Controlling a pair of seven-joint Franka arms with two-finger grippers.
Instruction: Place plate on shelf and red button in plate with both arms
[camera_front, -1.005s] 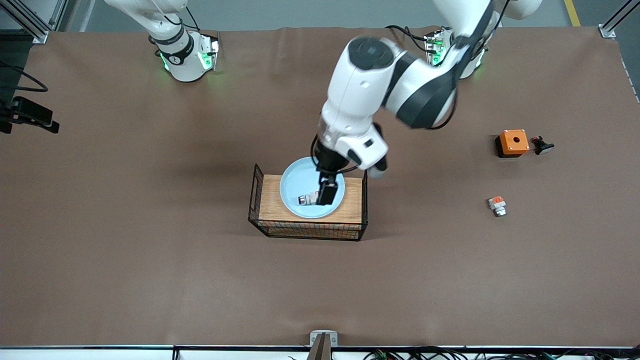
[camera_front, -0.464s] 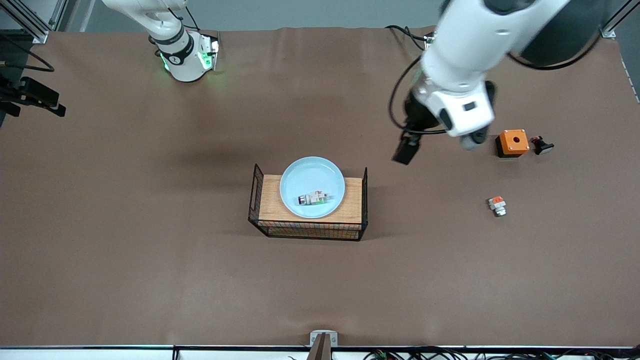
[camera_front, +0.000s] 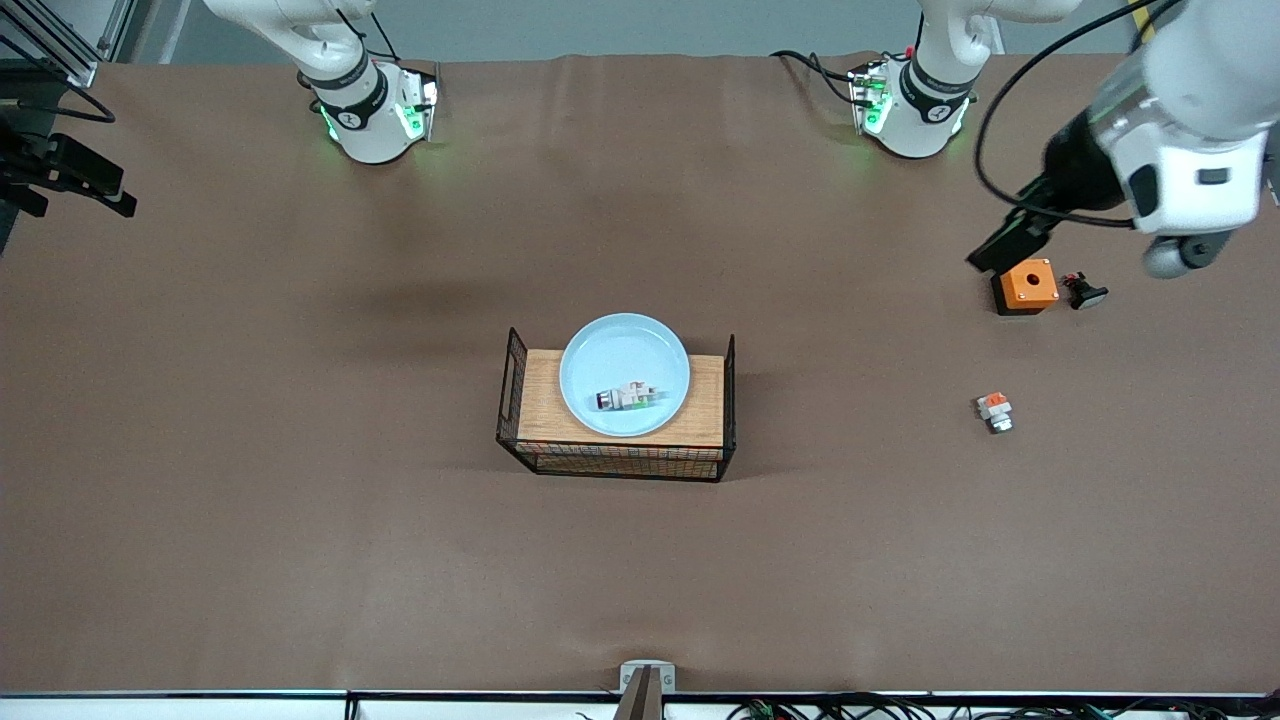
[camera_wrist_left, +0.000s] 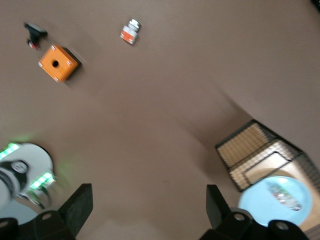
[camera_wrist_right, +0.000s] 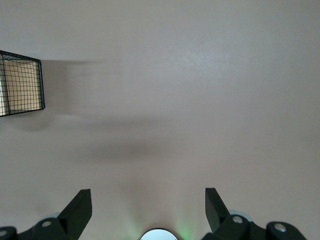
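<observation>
The pale blue plate lies on a wooden board in a black wire basket at the middle of the table. The red button, a small white-and-grey unit, lies on its side on the plate, on the part nearer the front camera. Both also show in the left wrist view: the plate and the button. My left gripper is open and empty, up in the air beside the orange box. My right gripper is open and empty, held high at the right arm's end of the table.
An orange box with a hole in its top and a black button with a pale cap sit toward the left arm's end. A white unit with an orange top lies nearer the front camera than they do.
My left gripper let go of the red button on the plate, rose and swung away toward the left arm's end. The right gripper shifted slightly.
</observation>
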